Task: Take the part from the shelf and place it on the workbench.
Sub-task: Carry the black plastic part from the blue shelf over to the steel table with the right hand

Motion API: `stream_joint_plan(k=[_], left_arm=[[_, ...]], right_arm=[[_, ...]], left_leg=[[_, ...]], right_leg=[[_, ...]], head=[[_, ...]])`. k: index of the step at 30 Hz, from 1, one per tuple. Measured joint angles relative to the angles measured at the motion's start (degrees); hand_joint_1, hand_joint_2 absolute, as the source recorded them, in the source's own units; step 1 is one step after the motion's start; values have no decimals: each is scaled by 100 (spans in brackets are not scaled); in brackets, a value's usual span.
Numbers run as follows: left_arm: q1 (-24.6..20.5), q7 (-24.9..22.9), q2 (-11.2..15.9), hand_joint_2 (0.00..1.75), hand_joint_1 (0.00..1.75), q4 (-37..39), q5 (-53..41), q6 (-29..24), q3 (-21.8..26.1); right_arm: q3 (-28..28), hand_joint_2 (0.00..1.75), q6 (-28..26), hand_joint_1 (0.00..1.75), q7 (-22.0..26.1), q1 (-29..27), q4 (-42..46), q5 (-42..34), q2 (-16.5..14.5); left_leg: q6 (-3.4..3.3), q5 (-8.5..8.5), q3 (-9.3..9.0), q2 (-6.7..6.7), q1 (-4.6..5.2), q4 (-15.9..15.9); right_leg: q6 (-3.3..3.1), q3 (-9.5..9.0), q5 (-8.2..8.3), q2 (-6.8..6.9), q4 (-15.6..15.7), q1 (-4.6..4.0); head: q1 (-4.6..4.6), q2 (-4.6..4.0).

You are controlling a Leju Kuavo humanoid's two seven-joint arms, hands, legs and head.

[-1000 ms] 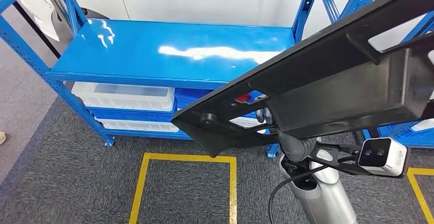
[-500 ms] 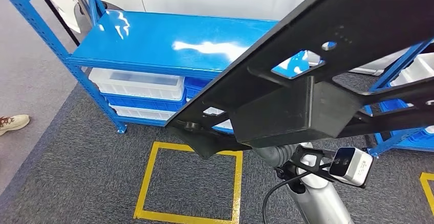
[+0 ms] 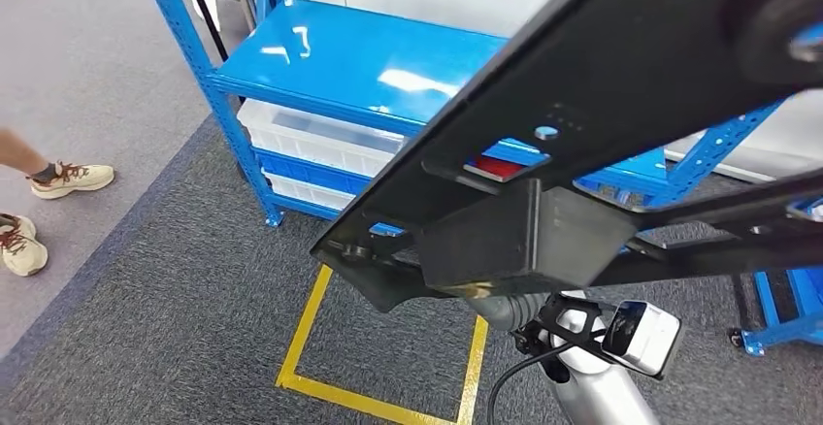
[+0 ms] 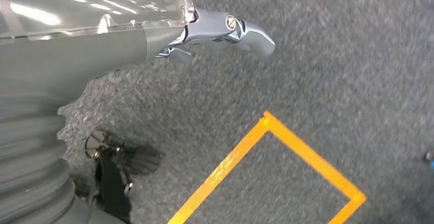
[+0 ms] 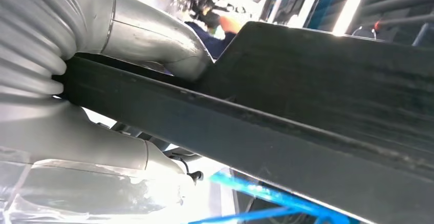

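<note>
Camera swung left since the earlier frames, so the shelf sits further right and a person's feet are now seen; the part is carried, not yet placed.
From the left: a person's beige sneakers [image 3: 70,179] are seen on the grey floor, then the blue steel shelf unit [image 3: 320,51] with white plastic bins [image 3: 311,134] underneath, and a yellow taped floor square [image 3: 388,347]. The left hand [image 4: 225,29] hangs over the carpet with nothing in it; its fingers are spread. The long black perforated metal part [image 3: 602,105] is off the shelf, held high across the head view, likely to clear the rack while turning. The right hand [image 5: 102,81] is clamped around the part's edge. No legible writing or labels are seen.
</note>
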State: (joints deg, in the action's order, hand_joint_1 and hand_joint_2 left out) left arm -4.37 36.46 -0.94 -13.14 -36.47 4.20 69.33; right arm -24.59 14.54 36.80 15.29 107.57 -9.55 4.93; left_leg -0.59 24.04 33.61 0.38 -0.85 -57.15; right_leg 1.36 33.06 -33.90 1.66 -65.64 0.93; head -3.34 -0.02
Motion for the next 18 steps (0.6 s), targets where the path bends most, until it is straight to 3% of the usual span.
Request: stream_joint_plan(k=[2,3,4,5,7,9,11,12,14,16,18], left_arm=[[-8,-4,9,175,0,0,1,7,0],[-2,-13,19,175,0,0,0,7,0],[5,-29,30,175,0,0,-1,5,1],[11,-46,40,175,0,0,-2,-3,2],[8,-69,46,175,0,1,-3,-30,9],[-1,-77,67,175,0,-1,2,-69,28],[10,-86,102,175,0,-7,8,-95,64],[24,-92,115,175,0,-11,6,-98,78],[25,-98,159,175,0,-23,-5,-95,90],[-3,-101,203,175,0,-34,-14,-95,92],[-10,-103,226,175,0,-37,-25,-93,94]], right_arm=[[7,175,45,175,96,-209,55,-1,64],[20,175,93,175,162,-359,105,-7,112],[45,175,156,175,225,-513,165,-15,167],[86,175,223,175,269,-644,225,-25,211],[186,175,347,175,304,-845,318,-31,258],[269,175,447,175,316,-1058,388,15,249],[309,175,516,175,320,-1266,438,88,214],[319,175,551,175,318,-1353,466,113,189],[348,175,620,175,323,-1523,545,129,123],[391,175,668,175,326,-1662,606,133,78],[420,175,701,175,321,-1755,621,139,60]], left_leg=[[-30,-10,14,-141,21,-3],[-36,-11,15,-223,32,-7],[-37,-12,13,-312,45,-15],[-35,-10,11,-397,57,-26],[-21,-4,30,-535,74,-59],[25,-10,86,-648,55,-84],[102,-32,127,-765,28,-75],[138,-17,139,-739,30,-90],[199,173,259,-494,50,-365],[256,555,567,-192,32,-1075],[306,764,799,-96,-4,-1644]], right_leg=[[-16,411,-249,-128,-762,-12],[-28,520,-229,-144,-926,-17],[-51,524,-84,-159,-849,-20],[-86,424,156,-194,-546,-27],[-175,138,598,-428,255,-30],[-201,2,733,-618,653,-36],[-194,-16,733,-568,709,-37],[-212,-36,746,-506,743,-29],[-258,-75,772,-347,808,4],[-282,-86,773,-176,818,-6],[-283,-81,768,-14,813,-11]], head=[[0,0],[0,0],[0,0],[0,0],[0,0],[0,0],[0,0],[0,0],[-1,0],[-1,0],[-1,0]])
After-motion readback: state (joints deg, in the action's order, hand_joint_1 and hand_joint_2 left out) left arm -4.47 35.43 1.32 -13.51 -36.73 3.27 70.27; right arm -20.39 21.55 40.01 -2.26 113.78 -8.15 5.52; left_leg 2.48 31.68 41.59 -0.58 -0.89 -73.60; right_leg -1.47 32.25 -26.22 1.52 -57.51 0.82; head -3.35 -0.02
